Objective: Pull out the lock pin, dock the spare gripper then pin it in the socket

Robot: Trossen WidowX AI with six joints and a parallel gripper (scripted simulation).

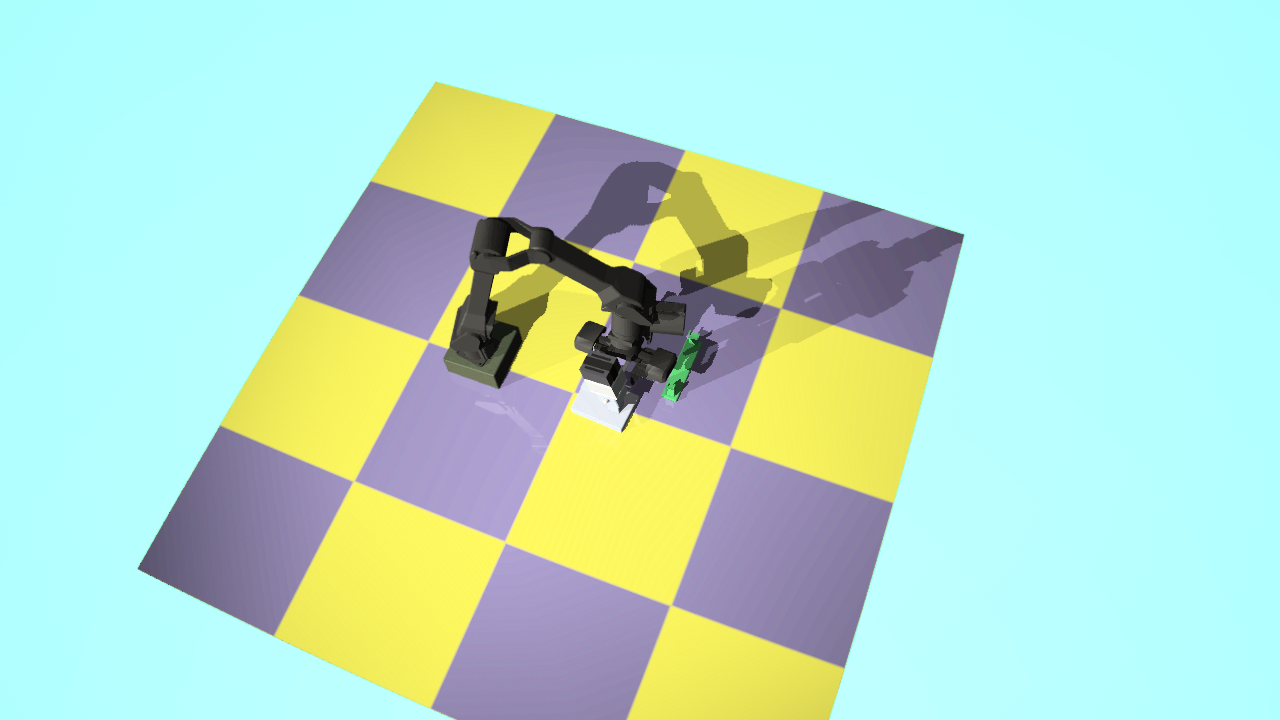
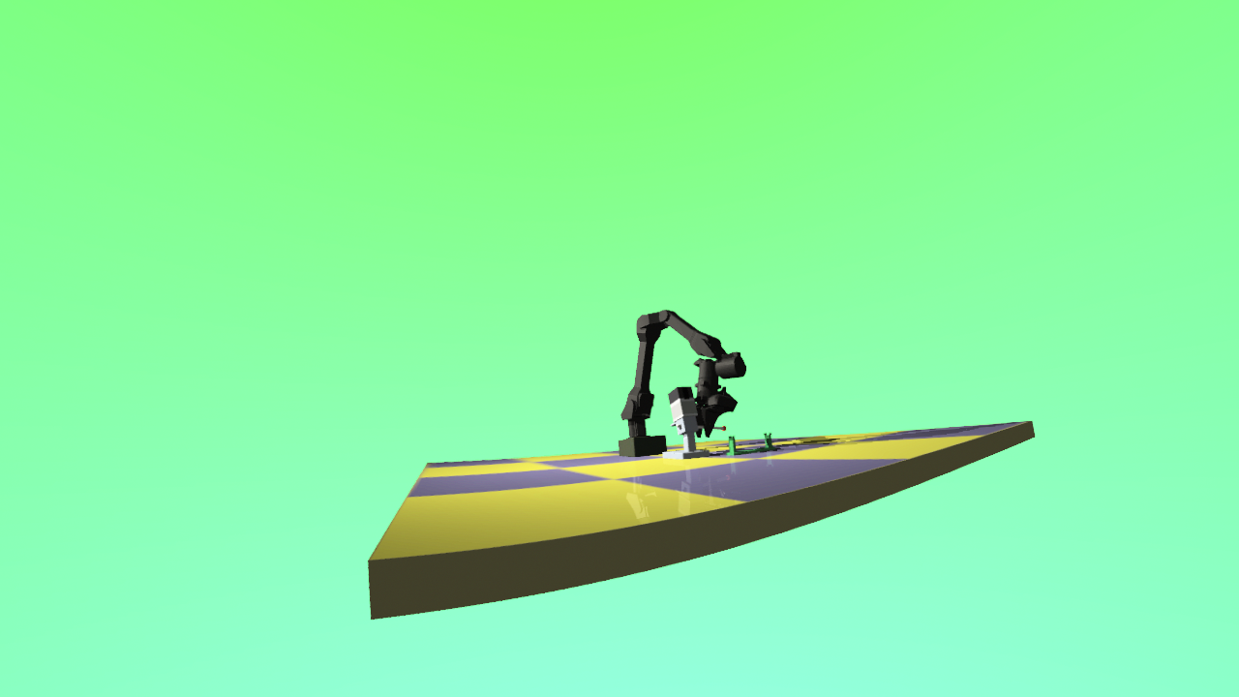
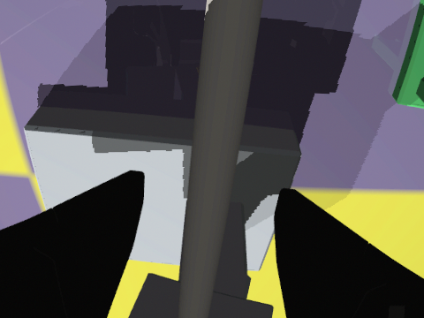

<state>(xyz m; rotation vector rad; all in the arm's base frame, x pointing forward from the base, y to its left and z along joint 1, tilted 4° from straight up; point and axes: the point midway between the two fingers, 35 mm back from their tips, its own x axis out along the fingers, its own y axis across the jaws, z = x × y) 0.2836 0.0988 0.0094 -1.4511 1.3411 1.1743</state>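
The lock pin [image 2: 718, 427] [image 3: 221, 155] is resting between the gripper's [image 1: 630, 397] [image 2: 710, 431] [image 3: 213, 181] parted, unclamped fingers, beside the mount [image 1: 595, 411] [image 2: 688, 441] [image 3: 88, 172], inside the tabletop's [image 1: 617, 501] [image 2: 520, 511] [image 3: 375, 221] edges; locking is seemingly proceeding, next requiring a seating push.

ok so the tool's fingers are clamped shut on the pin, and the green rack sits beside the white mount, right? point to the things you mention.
Not clamped: the wrist view shows the tool [image 1: 626, 362] [image 2: 710, 431] [image 3: 211, 194] open, its fingers apart with a gap either side of the pin [image 2: 723, 428] [image 3: 221, 132]. Green rack [image 1: 685, 362] [image 2: 732, 446] [image 3: 411, 77] beside the white mount [image 1: 599, 411] [image 2: 685, 455] [image 3: 88, 170] is right.
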